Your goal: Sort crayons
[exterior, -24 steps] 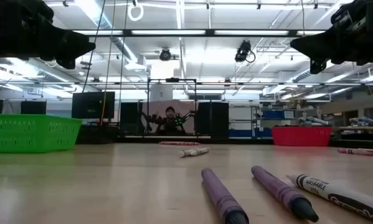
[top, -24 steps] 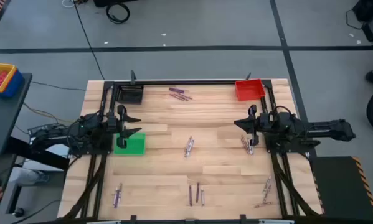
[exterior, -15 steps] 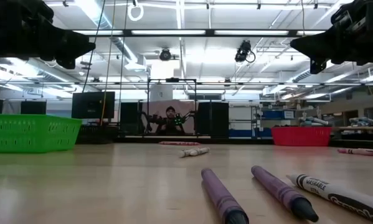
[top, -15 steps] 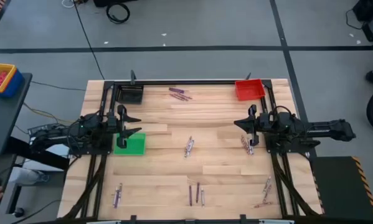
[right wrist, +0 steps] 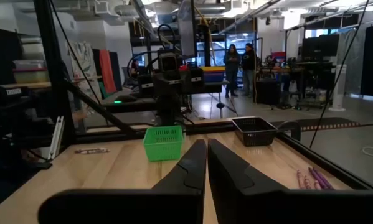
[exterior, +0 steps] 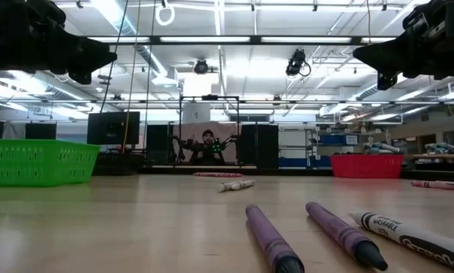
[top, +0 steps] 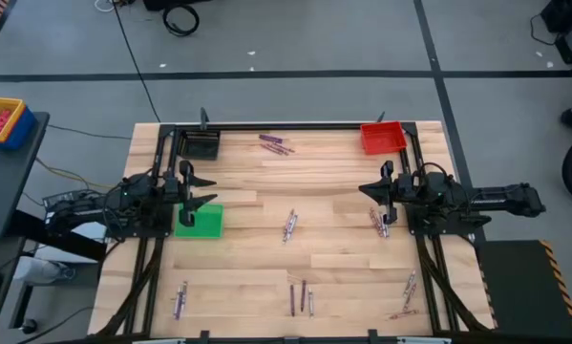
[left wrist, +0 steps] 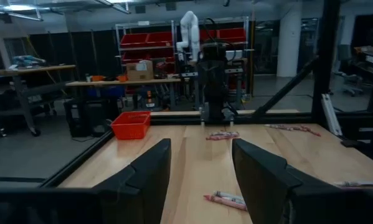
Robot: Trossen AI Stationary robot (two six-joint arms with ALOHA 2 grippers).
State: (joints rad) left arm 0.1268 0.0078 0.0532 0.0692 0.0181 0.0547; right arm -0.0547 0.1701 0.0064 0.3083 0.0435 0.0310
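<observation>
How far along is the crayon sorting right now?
Nothing looks sorted: crayons lie scattered across the table, and none show in the green bin. Nothing is in hand; the left gripper is open, the right gripper shut and empty. All sorting remains.

Three bins (top: 384, 138), two arms (top: 123, 203), several scattered crayons (top: 289, 225).

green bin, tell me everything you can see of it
The green bin is a small, bright green, rectangular plastic basket with slotted, lattice-like walls, open at the top. It stands upright on the wooden table near its left edge, right by the left gripper, which hovers open above its far edge. No contents show from any view.
</observation>
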